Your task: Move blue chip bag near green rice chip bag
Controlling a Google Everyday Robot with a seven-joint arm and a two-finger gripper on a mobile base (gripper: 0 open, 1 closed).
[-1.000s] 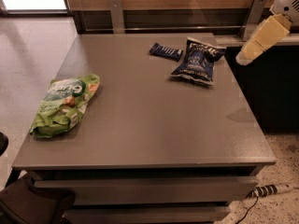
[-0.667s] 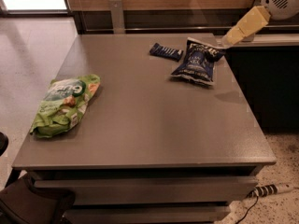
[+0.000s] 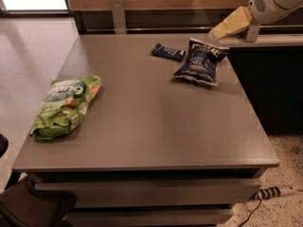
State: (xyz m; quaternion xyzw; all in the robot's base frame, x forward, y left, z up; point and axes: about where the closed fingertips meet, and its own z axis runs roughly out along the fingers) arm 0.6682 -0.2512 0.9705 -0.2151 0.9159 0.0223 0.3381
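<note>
The glossy navy chip bag (image 3: 199, 63) is lying far-right on the grey surface (image 3: 151, 126), long axis front-to-back, top pointing away. The tan tool (image 3: 220, 30) is hovering just behind it; how open, I cannot tell.

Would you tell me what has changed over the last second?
The gripper swung left and farther back, ending just beyond the far corner of the blue chip bag; nothing was grasped. That bag, the green rice chip bag and the small dark wrapper stayed put.

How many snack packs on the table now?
3: green rice chip bag at the left edge, blue chip bag far right, blue bar wrapper beside it. None look hidden. Gripper hovers above the far-right corner.
</note>
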